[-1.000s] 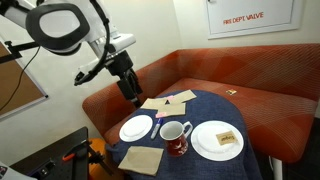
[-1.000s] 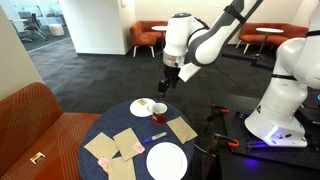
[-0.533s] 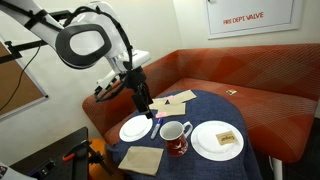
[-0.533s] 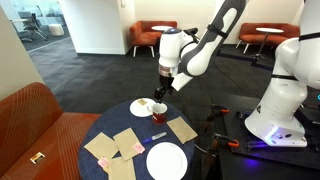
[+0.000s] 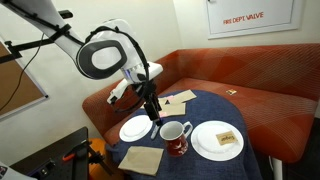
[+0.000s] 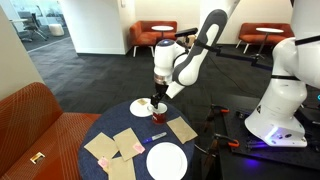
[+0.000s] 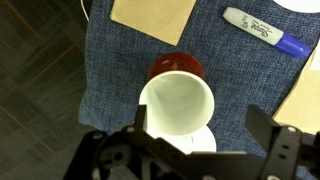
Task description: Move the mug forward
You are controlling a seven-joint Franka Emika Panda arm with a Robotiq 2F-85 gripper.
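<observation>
While the jaws stand wide apart, clamped on nothing, the gripper point(image 7: 200, 122) hangs over the mug point(image 7: 176, 98), whose white inside faces straight up at the wrist camera with a strip of dark red wall showing on its far side. The mug sits in the gap between the jaws, nearer to one finger point(image 7: 141, 120) than to the other; whether that finger touches the rim cannot be told. Just past the mug, ahead of the jaws, a tan napkin point(image 7: 150, 14) lies flat on the blue tablecloth point(image 7: 108, 80). Off to the side of the farther finger lies a white marker point(image 7: 264, 31) with a purple cap. In an exterior view the gripper point(image 5: 153, 113) is just above and beside the mug point(image 5: 175, 135), which stands upright near the middle of the round table between an empty white plate point(image 5: 136, 128) and a second plate point(image 5: 205, 146) carrying a small tan paper card. The same napkin point(image 5: 142, 158) lies at the table's near edge, and a red sofa point(image 5: 262, 100) curves behind the table.
</observation>
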